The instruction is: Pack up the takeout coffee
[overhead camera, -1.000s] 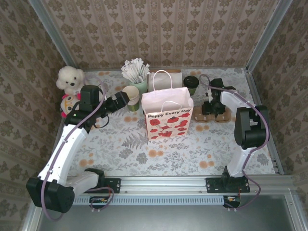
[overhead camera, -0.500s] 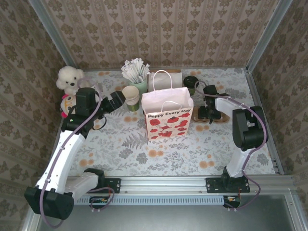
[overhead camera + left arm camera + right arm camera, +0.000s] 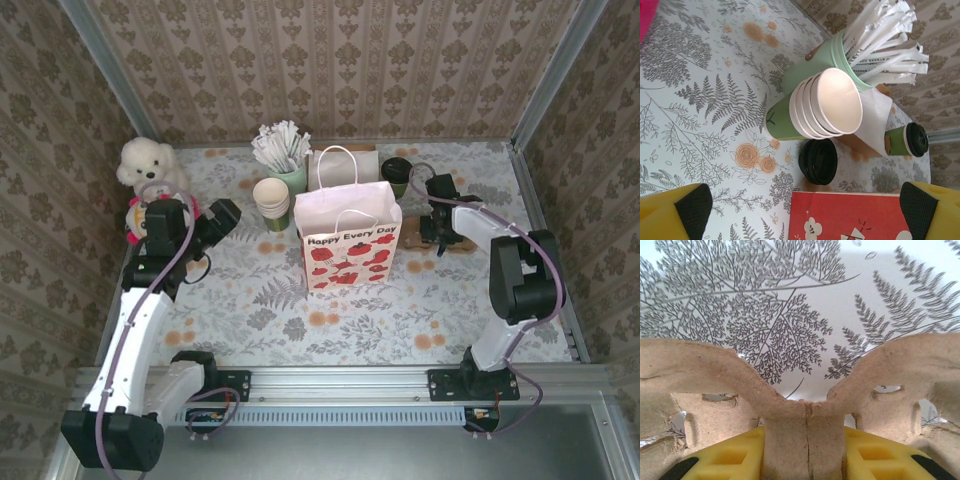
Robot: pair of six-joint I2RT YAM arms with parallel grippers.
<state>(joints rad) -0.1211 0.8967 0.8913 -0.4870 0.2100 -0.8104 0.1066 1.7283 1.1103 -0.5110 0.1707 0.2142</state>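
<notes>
The takeout coffee, a small green cup with a black lid on it, stands at the back behind the paper bag; in the left wrist view the coffee is at the right. A loose pile of black lids lies on the table by the bag. My left gripper is open with nothing in it, left of the cup stack, its black-tipped fingers spread wide around the left gripper's gap. My right gripper is shut on the centre post of a brown pulp cup carrier, the right gripper's yellow fingers pressing either side.
A white bag with red print stands open mid-table, its red side close below the lids. A stack of green cups and a pale green holder of wrapped sticks stand behind it. Two plush toys sit at the left wall.
My left arm has drawn back leftward, away from the cup stack. My right gripper has narrowed onto the carrier's centre post.
</notes>
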